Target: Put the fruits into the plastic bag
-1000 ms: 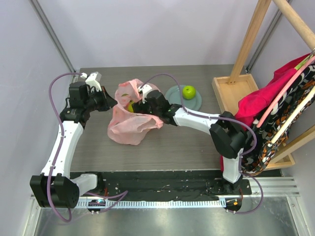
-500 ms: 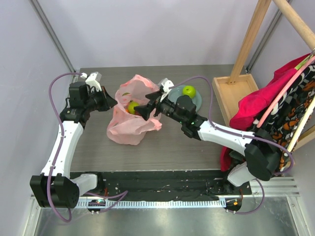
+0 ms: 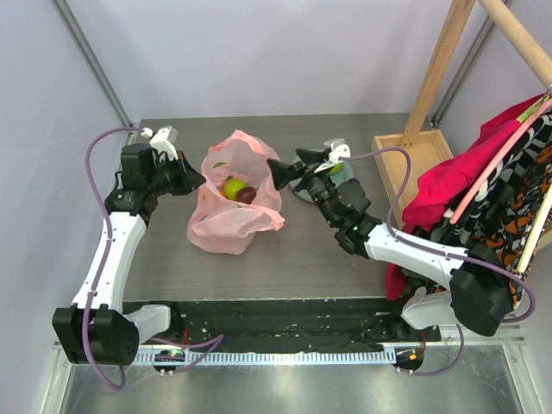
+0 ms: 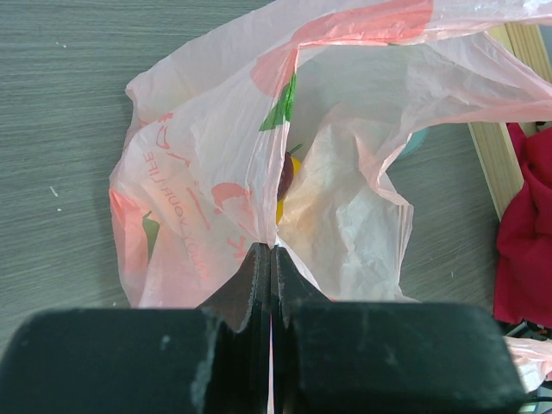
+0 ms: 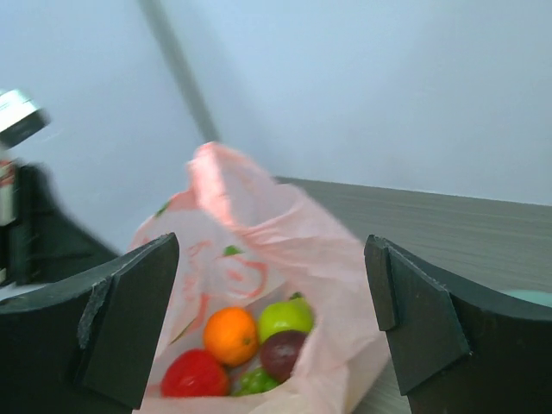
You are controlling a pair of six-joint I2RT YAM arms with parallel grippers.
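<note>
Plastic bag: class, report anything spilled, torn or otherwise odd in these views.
Nothing stands out. The left gripper pinches the rim of the plastic bag, the fruits lie inside it except the green apple still on the plate, and none has spilled onto the table.

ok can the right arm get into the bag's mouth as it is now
Probably yes: the left gripper, shut on the plastic bag at its rim, holds its mouth open, and the open right gripper faces it with nothing between.
</note>
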